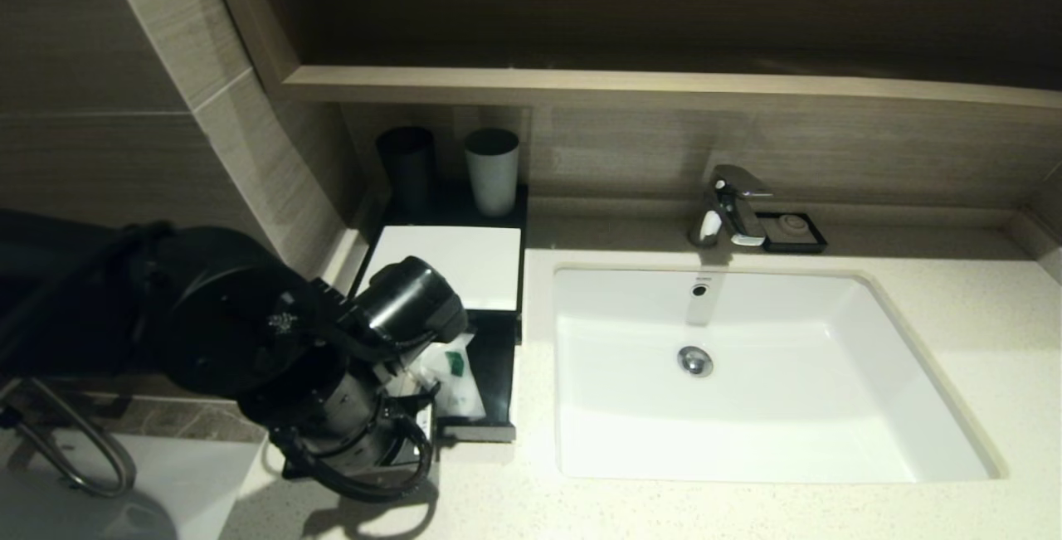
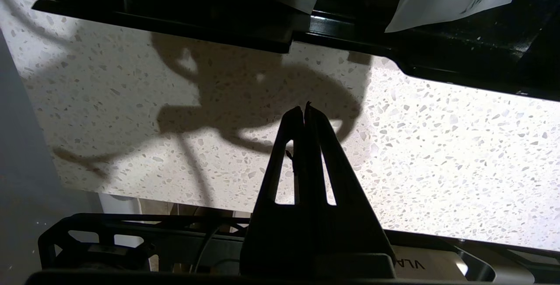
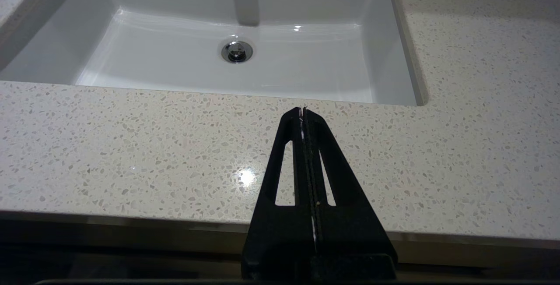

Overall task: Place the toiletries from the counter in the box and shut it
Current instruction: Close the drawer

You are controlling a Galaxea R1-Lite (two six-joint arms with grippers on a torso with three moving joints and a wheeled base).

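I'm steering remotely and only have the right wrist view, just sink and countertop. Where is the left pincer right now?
Observer: The left pincer is shut and empty, above the counter in front of the box's drawer.
Operator: Is the drawer closed?
Observer: No, it is pulled out below the white lid.
Operator: Anything in it?
Observer: Yes, packets, including a white sachet with a green label.
Operator: Any packets left outside?
Observer: None visible on the counter, though the left arm hides part of it.
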